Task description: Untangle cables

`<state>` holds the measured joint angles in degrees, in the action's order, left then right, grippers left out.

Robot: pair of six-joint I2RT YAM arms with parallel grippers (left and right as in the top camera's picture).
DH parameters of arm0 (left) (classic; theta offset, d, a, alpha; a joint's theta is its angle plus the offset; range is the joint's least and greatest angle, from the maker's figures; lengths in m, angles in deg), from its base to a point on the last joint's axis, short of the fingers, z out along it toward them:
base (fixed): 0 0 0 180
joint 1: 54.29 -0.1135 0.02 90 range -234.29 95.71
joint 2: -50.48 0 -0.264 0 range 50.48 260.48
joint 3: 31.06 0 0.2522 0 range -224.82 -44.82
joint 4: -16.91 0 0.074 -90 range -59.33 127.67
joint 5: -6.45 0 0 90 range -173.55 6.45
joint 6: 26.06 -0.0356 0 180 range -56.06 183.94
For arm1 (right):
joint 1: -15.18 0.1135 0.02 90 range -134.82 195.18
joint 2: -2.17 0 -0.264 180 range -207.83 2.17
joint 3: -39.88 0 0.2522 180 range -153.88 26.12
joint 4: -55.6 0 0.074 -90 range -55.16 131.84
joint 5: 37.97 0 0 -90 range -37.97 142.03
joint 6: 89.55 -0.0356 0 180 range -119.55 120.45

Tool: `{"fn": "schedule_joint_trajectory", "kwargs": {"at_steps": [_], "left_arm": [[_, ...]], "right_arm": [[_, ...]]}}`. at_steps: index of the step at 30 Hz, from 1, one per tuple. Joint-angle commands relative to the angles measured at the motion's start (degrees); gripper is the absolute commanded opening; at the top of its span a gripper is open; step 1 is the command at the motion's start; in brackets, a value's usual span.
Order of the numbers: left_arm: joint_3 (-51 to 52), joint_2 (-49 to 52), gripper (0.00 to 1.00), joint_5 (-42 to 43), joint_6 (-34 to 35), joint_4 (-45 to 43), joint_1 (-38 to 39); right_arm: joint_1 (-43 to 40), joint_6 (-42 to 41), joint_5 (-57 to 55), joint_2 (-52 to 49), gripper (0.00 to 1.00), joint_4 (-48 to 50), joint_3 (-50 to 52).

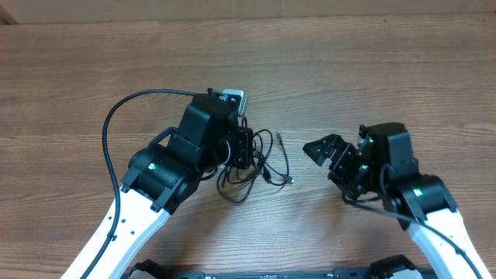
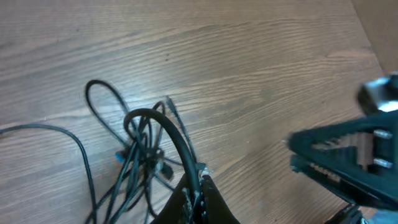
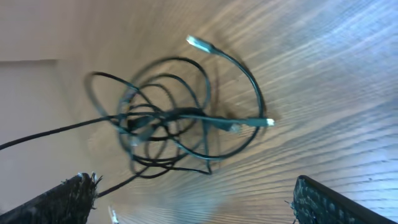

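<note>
No text can be read; blurred marks on the right gripper [image 2: 292, 154] may be lettering

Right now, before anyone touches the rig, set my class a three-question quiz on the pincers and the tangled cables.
1. True or false: the right pincer stands open.
2. Which one is shut on a strand of the cables? A) left pincer B) right C) neither
3. Fill in: the cables hang in one tangle above a ____ table.
Key: 1 true; 2 A; 3 wooden.
</note>
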<state>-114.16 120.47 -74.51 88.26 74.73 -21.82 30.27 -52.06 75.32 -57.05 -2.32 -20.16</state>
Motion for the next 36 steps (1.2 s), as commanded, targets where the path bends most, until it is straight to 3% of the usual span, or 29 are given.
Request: {"fn": "schedule_joint_trajectory", "kwargs": {"at_steps": [1, 10, 14, 18, 24, 30, 36], "left_arm": [[-0.02, 0.02, 0.04, 1.09, -3.17, -0.48, -0.31], [-0.02, 0.02, 0.04, -6.16, -1.84, -0.35, -0.31], [-0.02, 0.02, 0.04, -6.05, 2.56, -0.22, -0.31], [-0.02, 0.09, 0.04, -5.66, 2.45, -1.49, -0.46], [-0.02, 2.34, 0.04, 6.25, -5.90, -3.10, -2.78], [-0.04, 5.25, 0.04, 17.88, -8.00, -6.62, -5.88], [-0.04, 5.53, 0.04, 19.19, -9.16, -6.40, -5.99]], "right_arm": [[0.39, -0.46, 0.02, -3.34, 1.00, 0.59, 0.52], [0.39, -0.46, 4.76, -6.78, 0.96, 8.94, 0.52], [0.42, 0.11, 4.83, -5.92, 0.95, 9.14, 0.52], [0.50, 0.24, 4.81, -5.03, 0.95, 8.81, 0.52], [1.31, 0.28, 4.61, -3.76, 0.94, 8.04, 0.52], [2.84, 0.44, 3.48, -2.34, 0.93, 7.65, 0.52], [4.81, 3.06, -1.36, -2.19, 0.94, 8.15, 0.52]]}}
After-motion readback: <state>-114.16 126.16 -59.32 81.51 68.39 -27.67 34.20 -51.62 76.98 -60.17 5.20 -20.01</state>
